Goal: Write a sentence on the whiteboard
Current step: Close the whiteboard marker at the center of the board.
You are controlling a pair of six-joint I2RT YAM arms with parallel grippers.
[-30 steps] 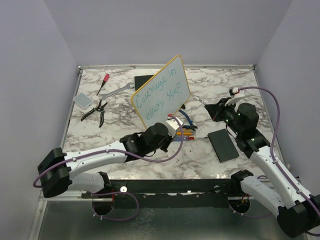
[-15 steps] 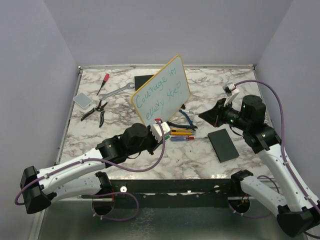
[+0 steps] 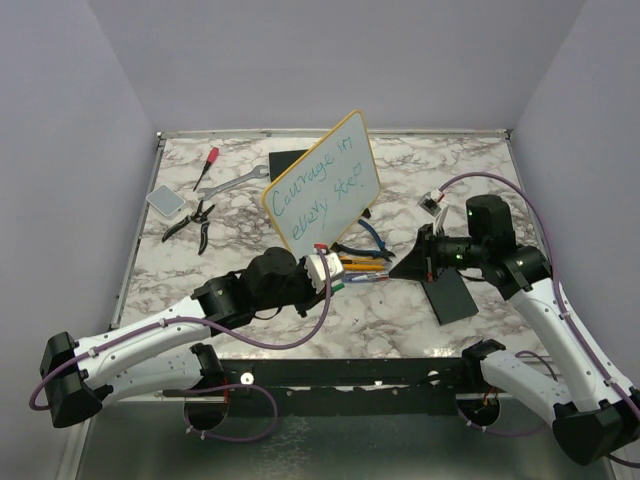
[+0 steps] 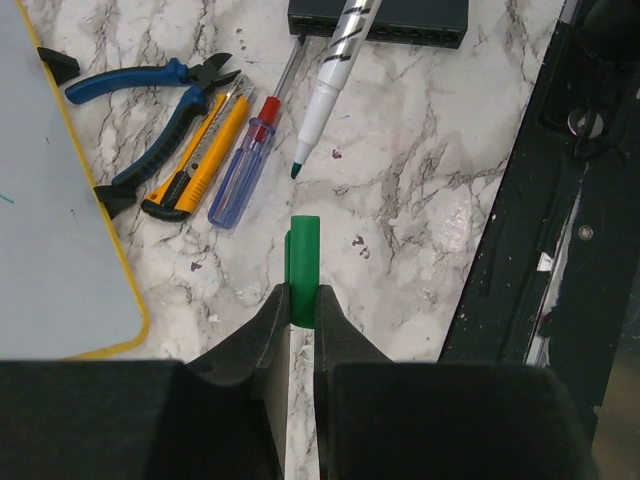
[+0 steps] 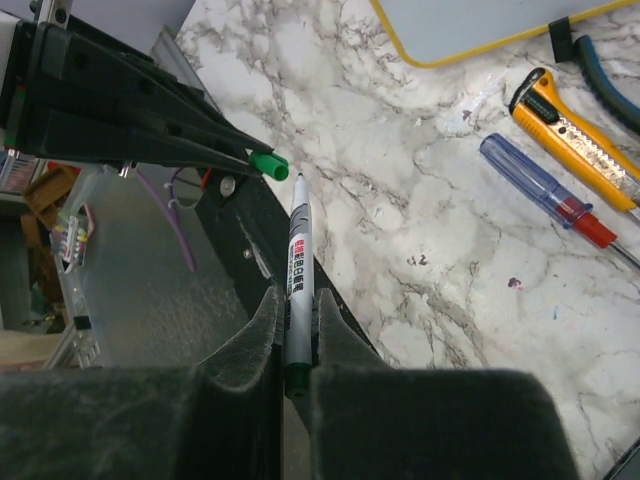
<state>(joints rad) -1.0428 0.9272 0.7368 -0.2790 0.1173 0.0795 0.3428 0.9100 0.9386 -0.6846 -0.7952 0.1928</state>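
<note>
The whiteboard [image 3: 322, 185] stands tilted upright mid-table, yellow-rimmed, with the teal sentence [image 3: 316, 190] in two lines. Its lower corner shows in the left wrist view [image 4: 50, 200] and its edge in the right wrist view [image 5: 480, 20]. My left gripper [image 3: 335, 276] [image 4: 302, 300] is shut on a green marker cap [image 4: 302, 262] just in front of the board. My right gripper [image 3: 398, 268] [image 5: 298, 305] is shut on a white marker [image 5: 298, 255]. The marker [image 4: 335, 70] points its bare tip at the cap [image 5: 268, 165], a short gap apart.
Blue pliers [image 4: 150, 100], a yellow utility knife [image 4: 200, 150] and a blue-and-red screwdriver [image 4: 245, 160] lie by the board's foot. A black rectangle [image 3: 447, 292] lies under the right arm, another [image 3: 288, 160] behind the board. Far left: grey pad [image 3: 165, 198], black pliers [image 3: 190, 222], wrench [image 3: 235, 180].
My left arm shifted slightly toward the near left with the cap. My right arm swung left and down, bringing the marker's tip toward the cap.
</note>
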